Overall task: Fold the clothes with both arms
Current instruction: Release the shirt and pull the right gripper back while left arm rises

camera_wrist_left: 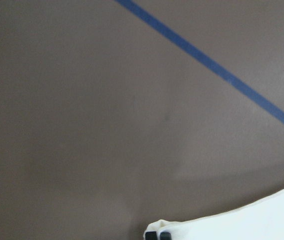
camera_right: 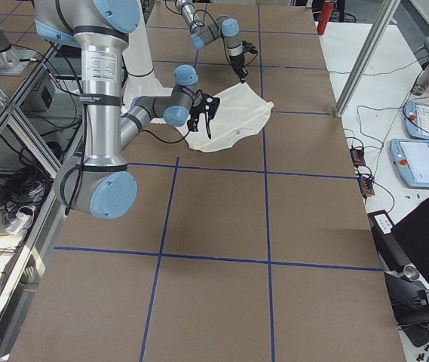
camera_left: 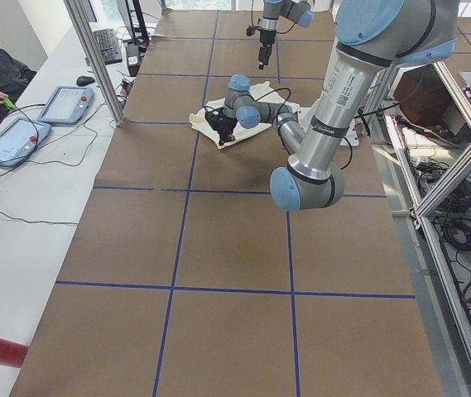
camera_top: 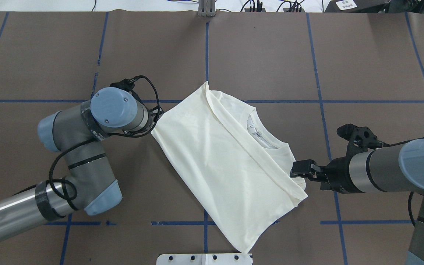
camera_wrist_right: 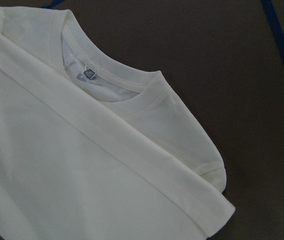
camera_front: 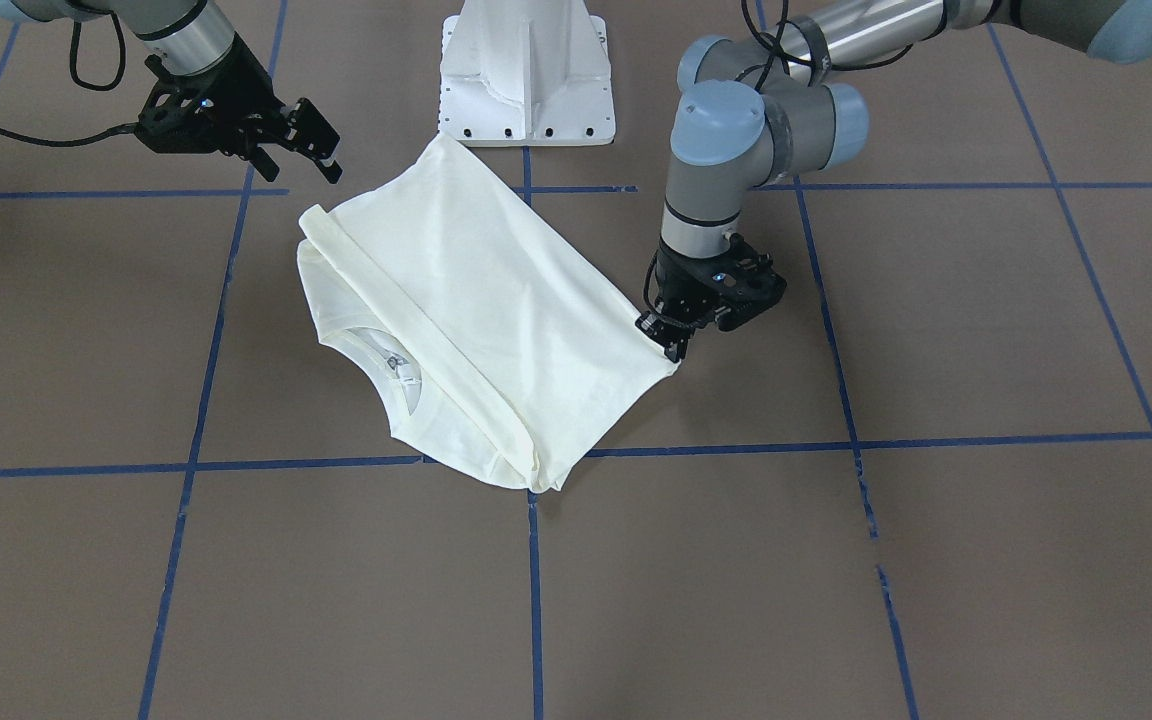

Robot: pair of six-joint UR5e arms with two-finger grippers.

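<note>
1. Brown bench (camera_top: 363,66) with blue tape lines (camera_top: 318,55) fills the scene. The robot's white base (camera_top: 204,258) sits at the near edge.
2. The cream T-shirt (camera_top: 215,162) lies in the middle of the bench, plain side up and partly folded. It makes a long shape that runs from far-left to near-right. Its neck (camera_top: 267,141) peeks out on the far-right side.
3. The left gripper (camera_front: 671,340) is down at the shirt's left corner. In the wrist view its fingertips (camera_wrist_left: 151,235) are pressed together with the cloth edge right at them, so it looks like it is pinching that corner.
4. The right gripper (camera_front: 326,150) hangs just beside the shirt's right corner, lifted off the cloth. Its fingers look spread, and it holds nothing.
5. From the left gripper, all of the shirt lies to the right. My guess is that the next move drags the left corner to turn the whole shirt straight.
6. The left arm is the one already on the cloth. The right gripper would need to drop and grab cloth to help.
</note>
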